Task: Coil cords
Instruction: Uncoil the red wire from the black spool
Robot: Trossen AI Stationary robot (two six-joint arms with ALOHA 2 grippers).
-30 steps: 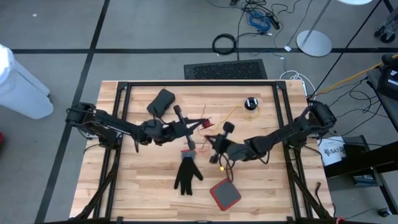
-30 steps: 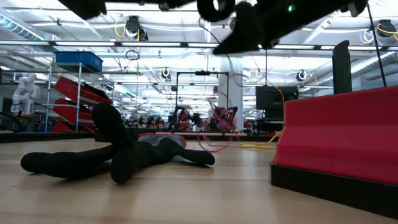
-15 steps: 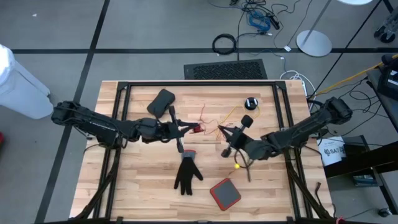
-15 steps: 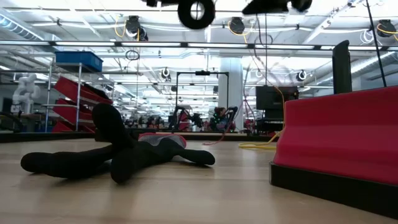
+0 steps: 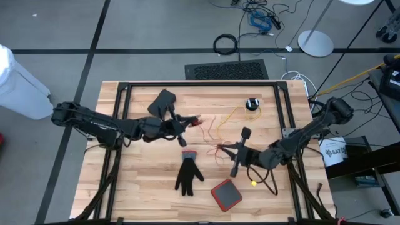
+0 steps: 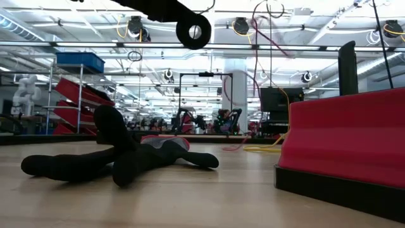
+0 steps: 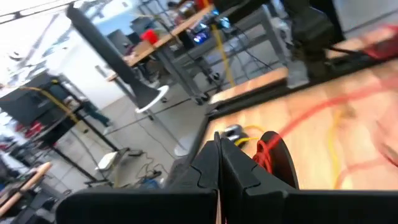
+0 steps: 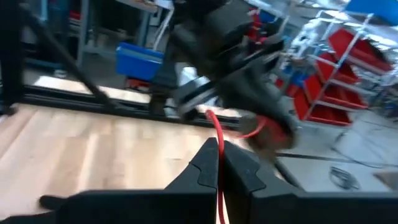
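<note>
Cords (image 5: 215,128) run loosely across the middle of the table (image 5: 144,187), thin red and yellow strands strung between our two arms, with a yellow stretch leading off to a small black puck (image 5: 252,104) at the far right. In the high view our left gripper (image 5: 187,122) sits left of centre with a red end at its tip, and the left wrist view shows its fingers (image 7: 205,171) pressed together with red strand bunched just beside them. Our right gripper (image 5: 226,148) is nearer and to the right, clenched on a red strand that rises from between its fingers (image 8: 208,158) in the right wrist view.

We judge these cords to be very light and limp, with no stiffness to hold a loop on their own, so a coil will likely spring or slump open unless it is kept pinched. Being so thin, a strand may slide through closed fingers. The puck has weight and should anchor one end; we would take hold near the ends and gather short lengths. A black glove (image 5: 187,175) and a red pad (image 5: 226,195) lie on the near side, apart from the cords.
</note>
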